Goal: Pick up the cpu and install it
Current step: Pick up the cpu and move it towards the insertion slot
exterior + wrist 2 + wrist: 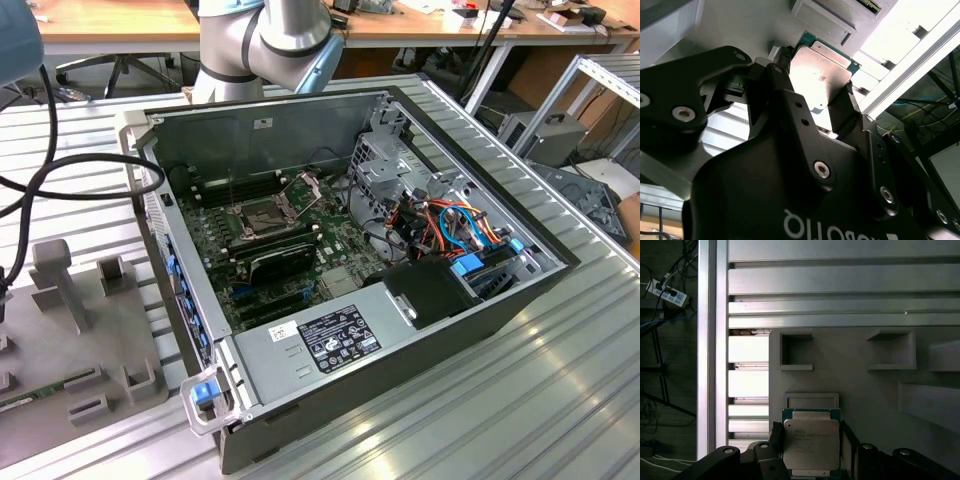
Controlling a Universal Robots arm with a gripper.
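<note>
The cpu [811, 442] is a thin square chip with a pale silver face and a green rim. It sits between the two black fingers of my gripper [811, 437], which press on its opposite edges. In the second wrist view the cpu [822, 67] shows its shiny face, gripped between the fingers [774, 80] of my gripper [815, 87]. Just beyond it lies a shallow square recess [811, 399] of the grey holder plate [870, 390]. In the exterior view the dark socket [265, 213] stands with its metal frame hinged up on the green motherboard [335, 262].
The open computer case [420, 330] lies on a slatted aluminium table [560, 400]. A grey fixture plate [85, 340] with raised blocks lies at the exterior view's left. Black cables [60, 185] cross there. The arm's body [265, 40] stands behind the case.
</note>
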